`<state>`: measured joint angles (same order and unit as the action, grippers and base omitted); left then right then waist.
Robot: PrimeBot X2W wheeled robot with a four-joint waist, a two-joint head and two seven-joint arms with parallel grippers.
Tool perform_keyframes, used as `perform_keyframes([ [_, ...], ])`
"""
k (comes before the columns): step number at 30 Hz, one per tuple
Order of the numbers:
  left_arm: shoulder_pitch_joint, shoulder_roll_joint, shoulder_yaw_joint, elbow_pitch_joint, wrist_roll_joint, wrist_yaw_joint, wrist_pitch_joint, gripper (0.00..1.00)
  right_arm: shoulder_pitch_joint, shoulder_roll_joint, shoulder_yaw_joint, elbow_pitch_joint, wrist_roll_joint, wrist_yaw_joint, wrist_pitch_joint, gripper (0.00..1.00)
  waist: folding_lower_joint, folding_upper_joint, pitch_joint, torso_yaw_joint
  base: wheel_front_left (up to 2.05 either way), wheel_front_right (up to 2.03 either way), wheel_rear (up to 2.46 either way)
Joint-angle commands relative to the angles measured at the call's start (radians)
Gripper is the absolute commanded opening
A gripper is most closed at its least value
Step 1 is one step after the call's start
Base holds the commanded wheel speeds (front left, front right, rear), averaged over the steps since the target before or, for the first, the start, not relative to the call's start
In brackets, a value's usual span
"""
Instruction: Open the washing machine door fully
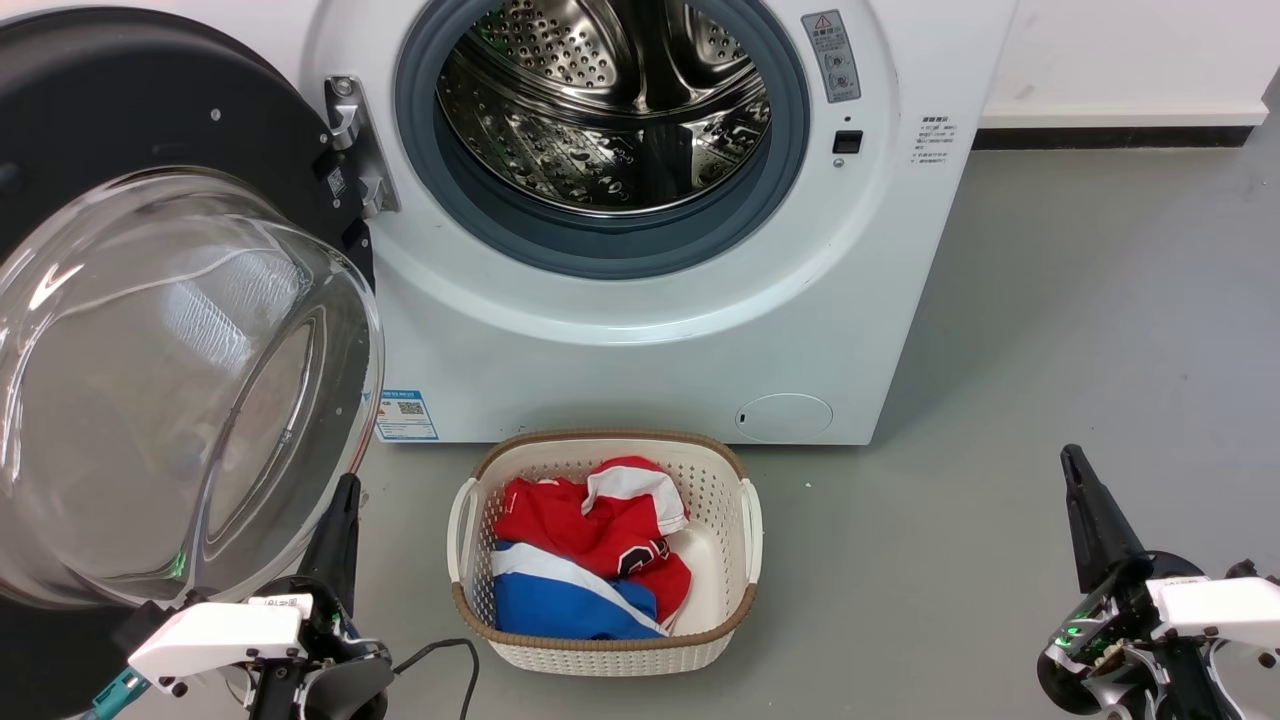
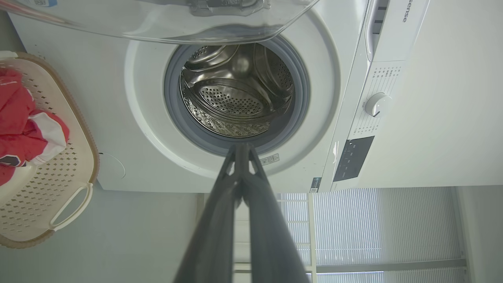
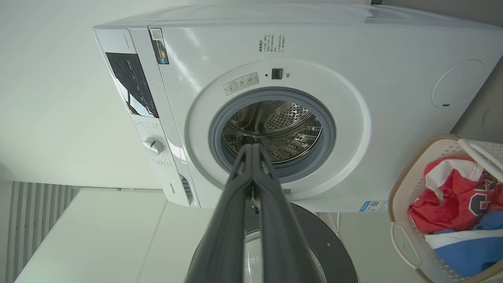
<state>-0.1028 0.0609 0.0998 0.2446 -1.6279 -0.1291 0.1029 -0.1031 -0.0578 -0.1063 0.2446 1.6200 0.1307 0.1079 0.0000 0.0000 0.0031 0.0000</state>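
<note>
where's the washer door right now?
Head view, left side: the washing machine door is swung open on its hinge, left of the drum opening, with the left hand at its lower edge.

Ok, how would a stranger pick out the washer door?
Start at the white washing machine. Hinged left of its drum opening hangs the washing machine door. Its black rim and bulging clear glass bowl set it apart from that grey-gasketed steel hole.

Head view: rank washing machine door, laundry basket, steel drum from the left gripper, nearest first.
From the left gripper:
1. washing machine door: glass bowl right beside it, on its left.
2. laundry basket: on the floor to its right.
3. steel drum: back inside the machine, farthest.
</note>
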Motion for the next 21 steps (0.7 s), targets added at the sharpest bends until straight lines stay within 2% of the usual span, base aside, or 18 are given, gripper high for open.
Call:
perform_keyframes([
  [1,-0.009,0.0,0.002,0.001,0.006,-0.003,0.003,0.0,-0.01,0.003,-0.002,0.001,-0.003,0.0,0.004,0.0,0.0,0.0,0.0,0.0,0.0,0.0,0.0],
  [21,-0.01,-0.003,0.006,0.001,0.008,-0.003,0.008,0.0,-0.01,0.005,-0.004,0.001,-0.005,0.0,0.005,0.0,0.0,0.0,0.0,0.0,0.0,0.0,0.0],
])
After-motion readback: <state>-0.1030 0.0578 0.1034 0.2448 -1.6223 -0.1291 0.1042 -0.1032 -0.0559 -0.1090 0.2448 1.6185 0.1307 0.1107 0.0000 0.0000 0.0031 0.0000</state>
